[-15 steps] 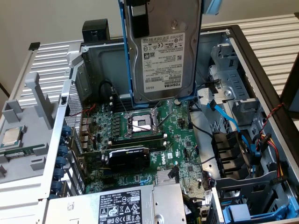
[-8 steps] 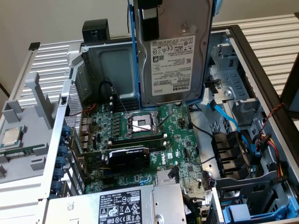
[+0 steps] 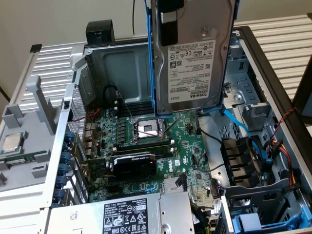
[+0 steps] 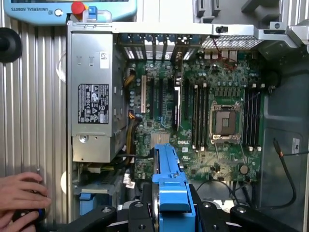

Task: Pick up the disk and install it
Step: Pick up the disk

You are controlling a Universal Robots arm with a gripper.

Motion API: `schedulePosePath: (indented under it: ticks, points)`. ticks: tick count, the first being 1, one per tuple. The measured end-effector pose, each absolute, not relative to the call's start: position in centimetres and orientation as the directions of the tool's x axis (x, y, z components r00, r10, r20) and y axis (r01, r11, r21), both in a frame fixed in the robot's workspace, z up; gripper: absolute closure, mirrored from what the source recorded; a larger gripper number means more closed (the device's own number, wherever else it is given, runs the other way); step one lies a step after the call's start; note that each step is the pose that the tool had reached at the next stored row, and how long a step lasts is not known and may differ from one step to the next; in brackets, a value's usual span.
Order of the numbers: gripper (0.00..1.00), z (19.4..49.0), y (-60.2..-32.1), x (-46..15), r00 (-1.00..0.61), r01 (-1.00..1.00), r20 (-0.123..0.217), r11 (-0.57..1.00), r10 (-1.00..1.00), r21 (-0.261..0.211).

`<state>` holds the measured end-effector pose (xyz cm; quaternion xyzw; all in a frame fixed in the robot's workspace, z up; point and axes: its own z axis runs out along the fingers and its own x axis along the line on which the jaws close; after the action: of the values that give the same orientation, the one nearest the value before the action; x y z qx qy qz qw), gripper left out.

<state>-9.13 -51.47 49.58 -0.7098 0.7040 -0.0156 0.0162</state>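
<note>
The disk (image 3: 195, 58), a silver-grey drive with a white Toshiba label in a blue frame, hangs upright in the air above the open computer case (image 3: 73, 112), over the far end of the motherboard. My gripper (image 3: 169, 22) is shut on its upper part. In the wrist view the disk's blue frame (image 4: 170, 179) sticks out edge-on between the black fingers (image 4: 135, 215), with my gripper (image 4: 169, 212) closed around it, looking straight down into the case.
The motherboard (image 3: 151, 141) with an empty processor socket (image 3: 146, 129) and a black card (image 3: 134, 163) lies below. A grey power supply (image 3: 131, 217) sits at the near end. Drive bays with blue cables (image 3: 243, 161) fill the exterior view's right. A person's hand (image 4: 19, 193) rests beside the case.
</note>
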Motion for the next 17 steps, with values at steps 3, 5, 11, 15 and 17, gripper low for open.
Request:
schedulePosePath:
  ticks: [3, 5, 11, 15, 17]
  points:
    - [0.63, 49.6, -51.5, -8.3, 0.008, -0.999, -0.001, -0.008, -1.0, -0.045]
    - [0.63, 49.6, -51.6, -7.6, 0.008, -0.999, -0.001, -0.008, -1.0, -0.045]
    - [0.63, 49.6, -51.6, -5.6, 0.008, -0.999, -0.001, -0.008, -1.0, -0.045]
    - [0.63, 49.6, -51.6, -4.9, 0.008, -0.999, -0.001, -0.008, -1.0, -0.045]
    - [0.63, 49.6, -51.6, -4.9, 0.008, -0.999, -0.001, -0.008, -1.0, -0.045]
